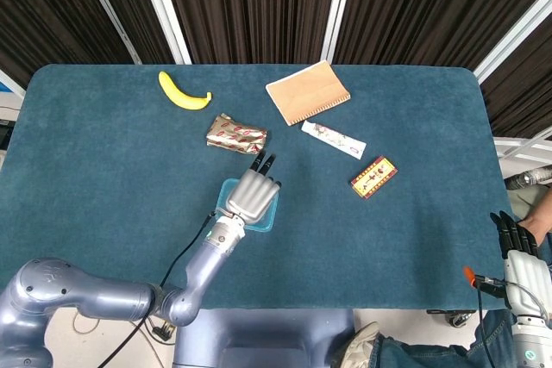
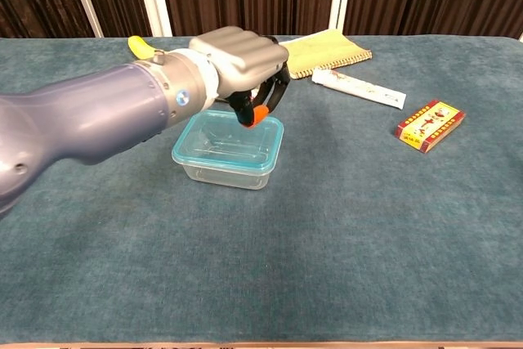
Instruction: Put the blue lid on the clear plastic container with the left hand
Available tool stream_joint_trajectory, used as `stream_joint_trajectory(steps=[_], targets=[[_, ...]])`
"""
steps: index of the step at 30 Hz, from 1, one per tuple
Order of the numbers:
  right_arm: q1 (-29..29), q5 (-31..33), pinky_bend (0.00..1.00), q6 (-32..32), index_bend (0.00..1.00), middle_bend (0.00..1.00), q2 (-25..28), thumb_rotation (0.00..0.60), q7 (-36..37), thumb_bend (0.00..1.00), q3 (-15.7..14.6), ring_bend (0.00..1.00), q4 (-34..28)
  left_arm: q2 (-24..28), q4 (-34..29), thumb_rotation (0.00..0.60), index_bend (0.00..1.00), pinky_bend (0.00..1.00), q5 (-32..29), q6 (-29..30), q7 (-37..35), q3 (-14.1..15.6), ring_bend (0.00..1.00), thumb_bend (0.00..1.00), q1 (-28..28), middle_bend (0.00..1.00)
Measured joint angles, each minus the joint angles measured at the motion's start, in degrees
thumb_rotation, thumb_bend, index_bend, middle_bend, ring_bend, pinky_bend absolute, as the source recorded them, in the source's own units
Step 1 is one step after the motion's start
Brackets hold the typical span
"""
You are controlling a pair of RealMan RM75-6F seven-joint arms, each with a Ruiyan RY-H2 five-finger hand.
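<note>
The clear plastic container [image 2: 227,167] stands on the blue cloth near the table's middle, and the blue lid [image 2: 229,149] lies flat on top of it. My left hand [image 2: 242,56] hovers just above the lid's far edge, palm down, its fingers [image 2: 260,109] hanging apart and empty. From the head view, this left hand [image 1: 252,192] covers most of the container [image 1: 266,220]. My right hand [image 1: 517,249] hangs off the table's near right corner with its fingers straight and nothing in it.
A banana [image 1: 183,92] lies at the far left and a foil snack packet [image 1: 235,134] just beyond the container. A notebook [image 1: 307,92], a white tube [image 1: 333,140] and a red box [image 1: 373,177] lie to the right.
</note>
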Motion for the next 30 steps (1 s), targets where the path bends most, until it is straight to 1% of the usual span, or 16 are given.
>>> stream_joint_trajectory(steps=[5, 9, 12, 20, 30], targets=[[0.0, 0.1, 0.00, 0.0, 0.02, 0.00, 0.0, 0.600, -0.1, 0.27, 0.0, 0.00, 0.0, 2.3, -4.1, 0.600, 0.55, 0.00, 2.5, 1.0, -0.6, 1.9, 0.02, 0.48, 1.8, 0.52], [0.0, 0.2, 0.00, -0.1, 0.02, 0.00, 0.0, 0.600, -0.2, 0.27, 0.0, 0.00, 0.0, 4.5, -7.2, 0.600, 0.55, 0.00, 5.2, 1.4, -2.2, 4.5, 0.02, 0.48, 4.0, 0.52], [0.0, 0.3, 0.00, -0.2, 0.02, 0.00, 0.0, 0.600, -0.3, 0.27, 0.0, 0.00, 0.0, 5.7, -8.7, 0.600, 0.55, 0.00, 6.0, 1.0, -3.1, 5.9, 0.02, 0.48, 5.3, 0.52], [0.0, 0.4, 0.00, -0.1, 0.02, 0.00, 0.0, 0.600, -0.6, 0.27, 0.0, 0.00, 0.0, 6.1, -9.2, 0.600, 0.55, 0.00, 7.2, -0.5, -4.2, 6.9, 0.02, 0.48, 6.3, 0.52], [0.0, 0.4, 0.00, -0.2, 0.02, 0.00, 0.1, 0.600, -0.4, 0.27, 0.0, 0.00, -0.1, 3.8, -7.1, 0.600, 0.55, 0.00, 7.3, -2.3, -3.8, 6.3, 0.02, 0.48, 6.0, 0.52]])
